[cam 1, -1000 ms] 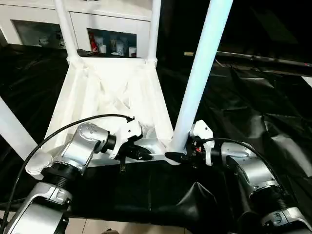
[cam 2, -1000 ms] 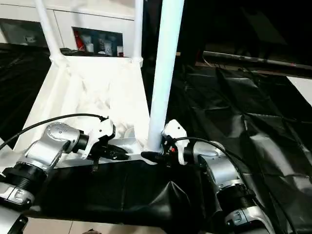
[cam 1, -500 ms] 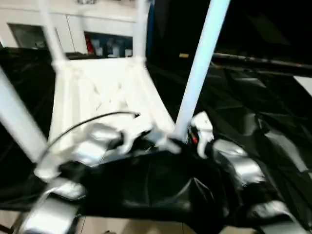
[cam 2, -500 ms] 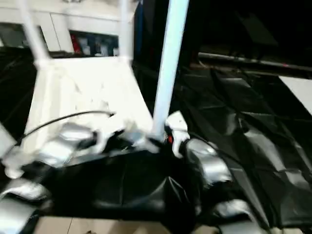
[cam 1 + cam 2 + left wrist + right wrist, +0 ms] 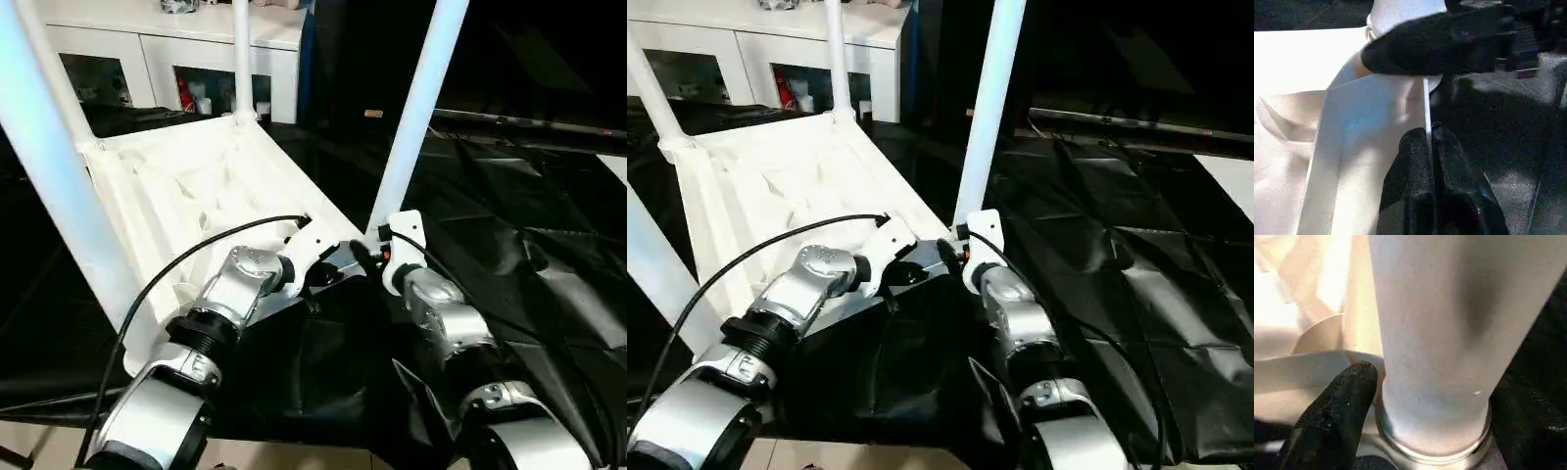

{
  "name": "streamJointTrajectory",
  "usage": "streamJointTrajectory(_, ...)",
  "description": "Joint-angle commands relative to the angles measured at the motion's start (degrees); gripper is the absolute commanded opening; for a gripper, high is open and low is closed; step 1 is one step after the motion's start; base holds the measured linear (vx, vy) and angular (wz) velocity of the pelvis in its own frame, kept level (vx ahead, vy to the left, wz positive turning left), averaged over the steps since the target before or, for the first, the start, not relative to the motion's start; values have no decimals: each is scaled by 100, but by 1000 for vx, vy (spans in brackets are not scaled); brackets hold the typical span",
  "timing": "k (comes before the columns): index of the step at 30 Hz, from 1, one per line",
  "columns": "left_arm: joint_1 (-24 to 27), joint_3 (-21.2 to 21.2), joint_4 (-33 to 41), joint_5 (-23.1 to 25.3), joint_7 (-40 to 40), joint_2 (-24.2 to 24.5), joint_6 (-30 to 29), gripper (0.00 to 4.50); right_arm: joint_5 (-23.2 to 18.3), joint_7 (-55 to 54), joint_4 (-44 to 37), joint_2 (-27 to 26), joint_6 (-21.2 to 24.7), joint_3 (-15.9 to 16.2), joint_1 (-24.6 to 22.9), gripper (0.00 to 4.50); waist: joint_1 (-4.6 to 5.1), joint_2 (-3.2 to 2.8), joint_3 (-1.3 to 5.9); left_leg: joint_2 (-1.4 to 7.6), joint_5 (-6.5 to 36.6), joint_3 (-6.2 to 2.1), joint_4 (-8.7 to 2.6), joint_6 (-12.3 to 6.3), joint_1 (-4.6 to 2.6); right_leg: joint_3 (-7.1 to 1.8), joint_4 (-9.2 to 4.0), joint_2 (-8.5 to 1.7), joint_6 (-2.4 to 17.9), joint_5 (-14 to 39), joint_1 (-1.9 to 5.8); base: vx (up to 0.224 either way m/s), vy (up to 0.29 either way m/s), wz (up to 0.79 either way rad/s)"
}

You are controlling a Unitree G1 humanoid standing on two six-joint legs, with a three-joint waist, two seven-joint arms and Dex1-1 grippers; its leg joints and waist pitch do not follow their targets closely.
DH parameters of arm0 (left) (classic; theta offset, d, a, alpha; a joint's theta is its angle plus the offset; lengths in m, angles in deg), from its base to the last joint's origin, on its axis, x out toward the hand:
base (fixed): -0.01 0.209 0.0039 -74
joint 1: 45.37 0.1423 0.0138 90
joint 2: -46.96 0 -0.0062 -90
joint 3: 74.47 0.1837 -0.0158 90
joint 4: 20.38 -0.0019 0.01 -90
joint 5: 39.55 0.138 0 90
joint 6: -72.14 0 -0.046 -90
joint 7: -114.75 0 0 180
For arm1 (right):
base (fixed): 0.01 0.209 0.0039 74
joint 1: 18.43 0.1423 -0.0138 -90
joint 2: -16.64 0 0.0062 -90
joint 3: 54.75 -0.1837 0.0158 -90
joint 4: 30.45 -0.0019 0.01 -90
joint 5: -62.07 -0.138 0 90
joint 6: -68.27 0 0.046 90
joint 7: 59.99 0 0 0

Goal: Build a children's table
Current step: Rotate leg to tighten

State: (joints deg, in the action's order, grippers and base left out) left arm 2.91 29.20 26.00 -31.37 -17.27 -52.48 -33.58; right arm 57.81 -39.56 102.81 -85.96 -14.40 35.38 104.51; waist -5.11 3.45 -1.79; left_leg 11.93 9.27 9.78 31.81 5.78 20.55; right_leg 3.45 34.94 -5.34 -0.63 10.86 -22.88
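The tabletop (image 5: 211,186) lies upside down on the black-draped surface (image 5: 509,225), ribbed underside up, and its near edge hangs at the surface's front edge right under my arms. Legs stand upright in its sockets; the one that matters now is the leg (image 5: 416,108) at the near right corner, whose long axis rises almost straight up from its socket (image 5: 1432,438), leaning slightly to the right in the head view. My right claw (image 5: 367,257) sits directly at the foot of that leg, with the tube between its fingers and closer to this arm than to the other. In the right wrist view one black finger (image 5: 1332,416) stands beside the tube's base, touching or nearly so; the other stands on the opposite side, and I read the claw as closed around the leg. My left claw (image 5: 1430,147) is just beside it, toward the middle of the near edge, pinched tight on the tabletop's thin rim. Any seating push, I judge, should run straight down the tube.
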Motion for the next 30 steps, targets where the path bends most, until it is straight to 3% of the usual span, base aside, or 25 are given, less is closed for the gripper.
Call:
streamJointTrajectory(1, 119, 131, 67, -254, 359, -62, 354, 0, -150, 1288, -458, -47, 122, 773, -207, 382, -16, 36, 239, 87, 1728, 8, -371, -183, 20, -202, -560, -259, 692, 2018, 211, 0, 0, 0)
streamJointTrajectory(3, 180, 129, 134, -300, 602, 49, 438, 0, -151, 1749, -696, 169, 148, 962, -347, 402, -27, 47, 239, 95, 1659, 11, -367, -243, 30, -205, -541, -252, 723, 1853, 224, 0, 0, 0)
streamJointTrajectory(6, 368, 166, 372, -470, 1365, 367, 610, 0, -252, 2683, -1206, 680, 187, 1247, -632, 402, -49, 53, 231, 108, 1667, 17, -366, -288, 28, -202, -569, -272, 714, 2064, 224, 0, 0, 0)
streamJointTrajectory(8, 499, 209, 575, -604, 1867, 563, 646, 0, -359, 3148, -1452, 910, 308, 1295, -743, 402, -43, 55, 227, 122, 1657, 0, -383, -293, 47, -201, -557, -277, 732, 2045, 233, 0, 0, 0)
streamJointTrajectory(10, 556, 218, 677, -686, 2111, 649, 626, 0, -392, 3389, -1566, 1016, 356, 1304, -793, 402, -30, 29, 222, 128, 1734, 7, -387, -273, 23, -205, -556, -267, 801, 2050, 193, 0, 0, 0)
streamJointTrajectory(12, 720, 266, 1030, -899, 2702, 905, 417, 0, -505, 3918, -1855, 1322, 556, 1359, -910, 402, -39, 24, 226, 144, 1778, -3, -392, -235, 15, -205, -543, -281, 853, 2066, 204, 0, 0, 0)
streamJointTrajectory(16, 800, 292, 1156, -949, 2985, 1042, 370, 0, -540, 4129, -1971, 1467, 647, 1392, -934, 402, -45, 13, 239, 151, 1601, 29, -373, -263, -6, -218, -479, -257, 1095, 1416, 190, 0, 0, 0)
streamJointTrajectory(20, 840, 260, 1198, -956, 3041, 1067, 388, 0, -536, 4163, -1978, 1458, 682, 1388, -926, 402, -55, 25, 240, 133, 1544, 27, -368, -223, 9, -213, -474, -267, 1052, 1488, 212, 0, 0, 0)
streamJointTrajectory(21, 855, 255, 1237, -963, 3066, 1073, 364, 0, -548, 4203, -2019, 1445, 750, 1374, -934, 377, -57, 27, 238, 130, 1525, 29, -366, -219, 11, -216, -475, -268, 1040, 1494, 211, 0, 0, 0)
streamJointTrajectory(30, 892, 236, 1305, -955, 3070, 1071, 319, 0, -534, 4227, -2044, 1416, 837, 1433, -953, 309, -72, 18, 248, 127, 1383, 34, -353, -225, 8, -216, -453, -263, 1056, 1328, 226, 0, 0, 0)
